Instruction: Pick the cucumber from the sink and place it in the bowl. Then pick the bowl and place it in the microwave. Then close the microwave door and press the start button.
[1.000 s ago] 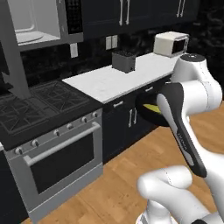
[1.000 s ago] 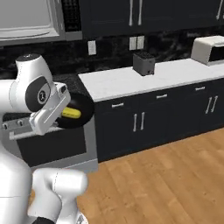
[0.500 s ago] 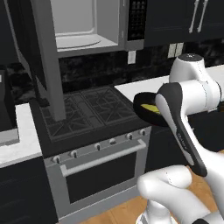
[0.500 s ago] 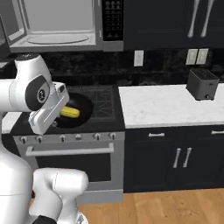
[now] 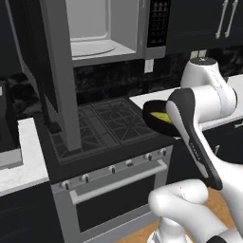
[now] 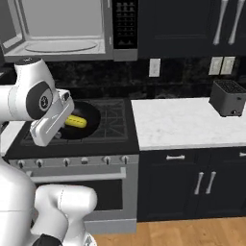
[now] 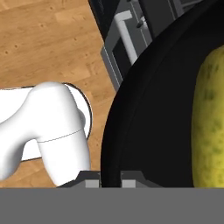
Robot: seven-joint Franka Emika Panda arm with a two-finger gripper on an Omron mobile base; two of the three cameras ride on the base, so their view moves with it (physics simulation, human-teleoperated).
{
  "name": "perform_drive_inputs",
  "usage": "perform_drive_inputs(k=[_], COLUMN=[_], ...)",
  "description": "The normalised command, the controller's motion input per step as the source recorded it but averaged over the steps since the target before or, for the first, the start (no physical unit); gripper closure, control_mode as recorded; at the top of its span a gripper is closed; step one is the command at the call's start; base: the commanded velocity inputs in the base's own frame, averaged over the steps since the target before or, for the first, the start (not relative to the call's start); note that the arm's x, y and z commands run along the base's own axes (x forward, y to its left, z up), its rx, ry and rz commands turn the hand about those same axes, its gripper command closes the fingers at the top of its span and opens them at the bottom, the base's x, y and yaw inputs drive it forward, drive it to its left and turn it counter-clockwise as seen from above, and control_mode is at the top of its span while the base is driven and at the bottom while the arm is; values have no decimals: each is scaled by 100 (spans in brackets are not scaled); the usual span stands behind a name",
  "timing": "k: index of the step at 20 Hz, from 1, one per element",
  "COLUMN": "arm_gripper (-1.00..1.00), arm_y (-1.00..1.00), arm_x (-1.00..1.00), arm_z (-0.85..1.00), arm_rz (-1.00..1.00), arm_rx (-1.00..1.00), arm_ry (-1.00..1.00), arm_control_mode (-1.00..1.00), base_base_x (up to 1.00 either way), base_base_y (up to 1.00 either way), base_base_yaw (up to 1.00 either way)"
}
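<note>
Now the gripper (image 7: 110, 183) clamps the rim of the bowl (image 6: 86, 117), cucumber (image 6: 76, 121) inside, at centre-left over the stove; next, lift it into the microwave (image 6: 62, 29) at upper left.

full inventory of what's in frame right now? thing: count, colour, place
microwave: 1, grey-black, above the stove
microwave door: 1, grey frame, swung open
bowl: 1, glossy black, carried over the stove
cucumber: 1, yellow-green, inside the bowl
stove: 1, black with silver oven handle and knobs, under the microwave
counter: 2 sections, white marble, on either side of the stove
toaster: 1, dark grey, on the counter
wall outlets: 3, pale, on the backsplash
cabinets: black with silver handles, under and above the counter
gripper: 1, fingers pinching the bowl's rim
</note>
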Motion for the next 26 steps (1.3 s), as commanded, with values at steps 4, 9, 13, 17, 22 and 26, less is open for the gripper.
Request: perform_drive_inputs(k=[4,9,13,17,22,26], arm_gripper=[100,100,100,100,100,100], arm_y=[0,0,0,0,0,0], arm_x=[0,0,0,0,0,0], arm_z=[0,0,0,0,0,0], arm_rz=[0,0,0,0,0,0], arm_rx=[0,0,0,0,0,0], arm_ry=[0,0,0,0,0,0], arm_control_mode=[100,100,100,100,100,100], base_base_x=[21,16,13,44,71,9], base_base_y=[7,-1,-8,-5,0,0], base_base_yaw=[11,32,34,16,-2,-3])
